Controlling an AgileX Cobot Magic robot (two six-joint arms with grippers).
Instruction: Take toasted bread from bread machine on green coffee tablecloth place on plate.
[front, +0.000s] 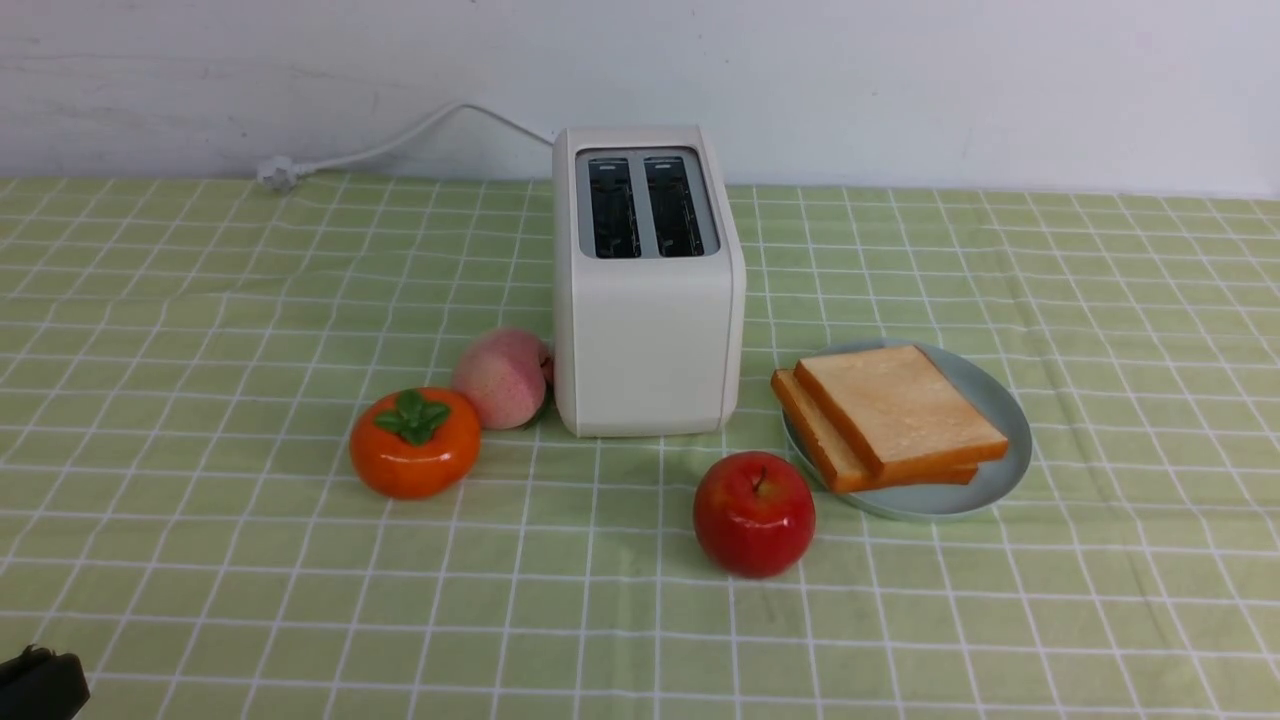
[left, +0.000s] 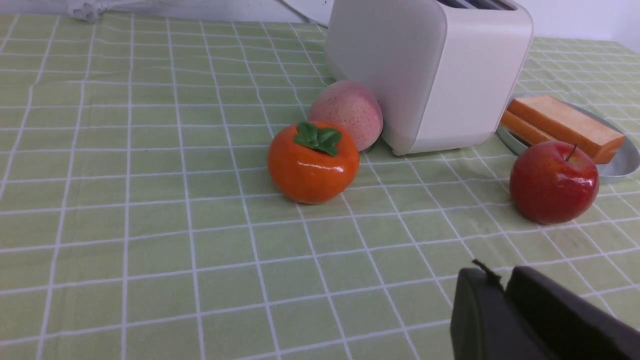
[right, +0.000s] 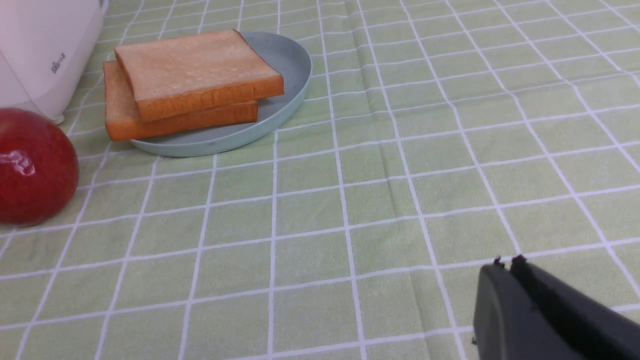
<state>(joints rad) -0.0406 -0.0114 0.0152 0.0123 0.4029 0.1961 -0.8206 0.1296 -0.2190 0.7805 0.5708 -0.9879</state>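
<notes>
Nearest the camera, the left tool (left: 502, 290) hangs well above the green coffee tablecloth (front: 200, 560) with its two dark fingers pressed together, holding nothing. The right tool (right: 505, 267) is likewise clenched and empty above bare cloth. Farther back, a red apple (front: 754, 512) sits just beside the plate (front: 1005, 470), where both slices of toasted bread (front: 900, 405) lie stacked. The bread machine (front: 648, 330) stands behind, its slots empty.

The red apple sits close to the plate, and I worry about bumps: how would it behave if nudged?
The red apple looks round and glossy, so it would probably roll, perhaps into the plate. Its shiny skin may slip in a claw.
</notes>
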